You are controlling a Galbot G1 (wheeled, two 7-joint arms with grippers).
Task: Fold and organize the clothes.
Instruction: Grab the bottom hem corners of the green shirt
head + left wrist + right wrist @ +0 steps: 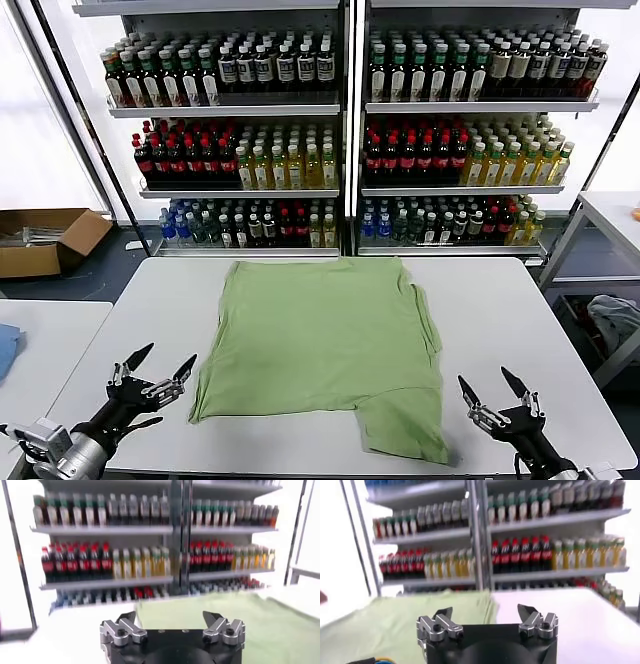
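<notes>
On the white table (520,300), centre: one light green short-sleeved cotton shirt (325,345), spread flat with the plain side up, one sleeve lying toward the near right edge.

Left gripper (153,368) hovers over bare tabletop just beside the shirt's near left corner, fingers spread wide, not touching the cloth. In the left wrist view the shirt (225,615) lies ahead of and to one side of the spread fingertips (129,617).

Judgement: thin, light, limp fabric; it will sag and slide on the smooth top, so pinch hems or corners, both arms together.

Right gripper (495,385) hovers near the table's right front, clear of the sleeve, fingers also spread. Right wrist view: the shirt (410,620) lies ahead, off to one side.
</notes>
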